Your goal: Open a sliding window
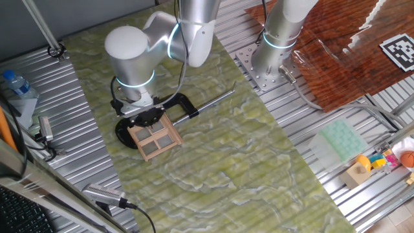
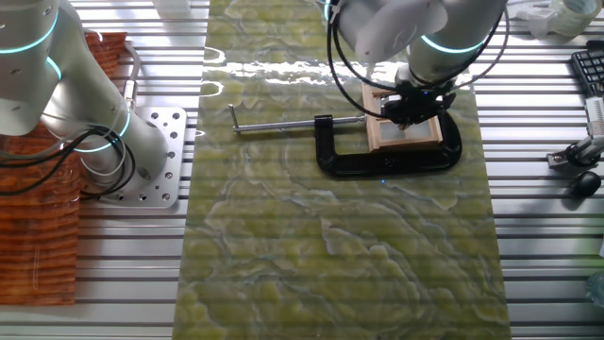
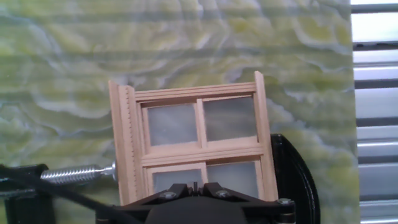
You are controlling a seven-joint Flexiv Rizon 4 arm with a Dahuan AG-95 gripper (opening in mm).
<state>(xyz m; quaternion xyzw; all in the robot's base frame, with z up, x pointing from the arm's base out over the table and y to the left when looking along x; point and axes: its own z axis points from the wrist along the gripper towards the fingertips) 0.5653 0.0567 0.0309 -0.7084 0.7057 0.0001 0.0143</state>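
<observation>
The sliding window point(image 3: 199, 146) is a small tan wooden frame with a cross divider and four greyish panes. It lies flat on the green mat, held in a black C-clamp point(image 2: 377, 162). It also shows in one fixed view point(image 1: 154, 137) and in the other fixed view point(image 2: 408, 134). My gripper point(image 3: 196, 186) is right over the window's near edge, at the middle of the lower sash. Its fingers stand almost together with only a thin slit between them. It also shows in one fixed view point(image 1: 150, 116) and in the other fixed view point(image 2: 408, 109). Whether the tips touch the wood is hidden.
The clamp's steel screw rod point(image 1: 213, 100) sticks out across the mat, and its tip point(image 3: 81, 173) presses the window's left side. A second arm's base point(image 1: 268, 61) stands at the mat's edge. Small objects point(image 1: 381, 162) lie on the slatted metal table point(image 1: 310, 123).
</observation>
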